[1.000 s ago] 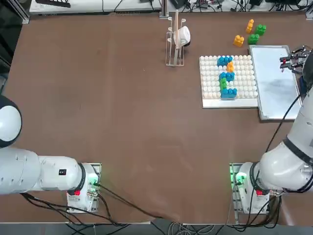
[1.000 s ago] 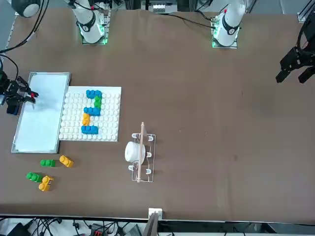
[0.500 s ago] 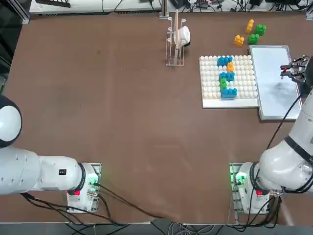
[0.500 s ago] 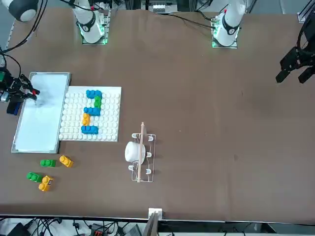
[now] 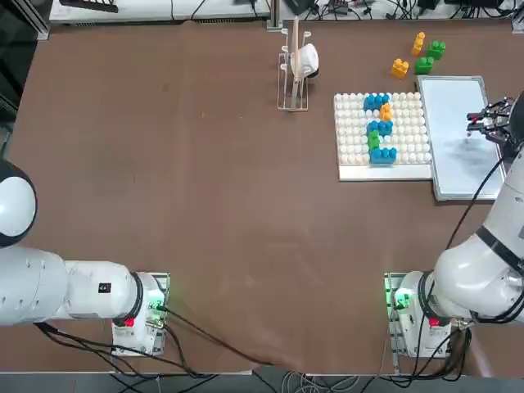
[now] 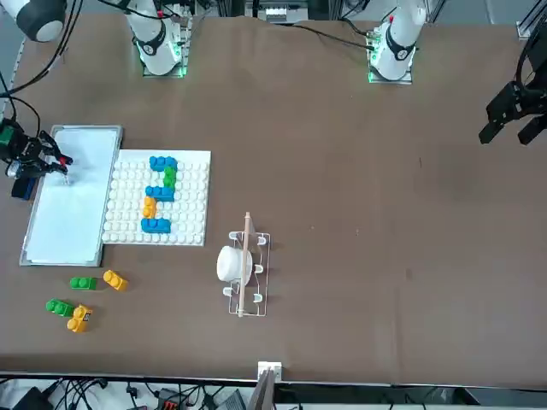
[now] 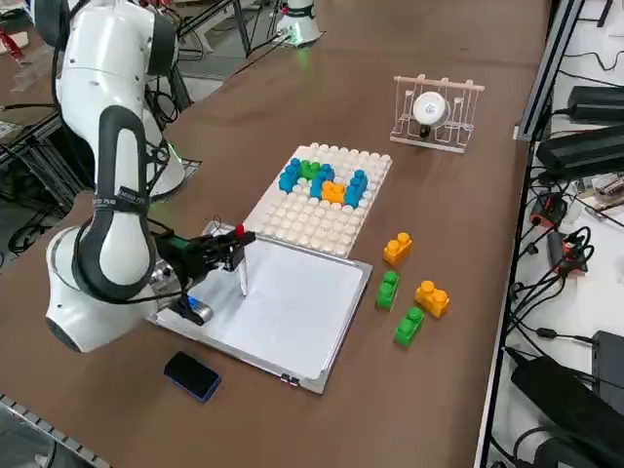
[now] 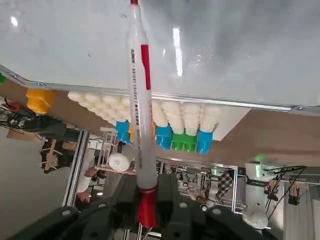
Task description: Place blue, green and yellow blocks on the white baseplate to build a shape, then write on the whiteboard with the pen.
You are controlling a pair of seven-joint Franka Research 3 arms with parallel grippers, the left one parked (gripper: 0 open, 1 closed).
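The right gripper (image 7: 232, 241) is clamping the pen (image 7: 242, 265) tight between closed fingers, tip pointing down at the whiteboard (image 7: 292, 312) directly beneath it. The white baseplate (image 7: 322, 210), blocks (image 7: 322, 182) already stacked, is lying just beyond the gripper. Pressing too hard risks the pen slipping or tilting in the grip.

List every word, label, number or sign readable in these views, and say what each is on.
None can be read.
Print runs along the pen held in the right gripper over the whiteboard: too small and blurred.
Small label on the right arm: illegible.
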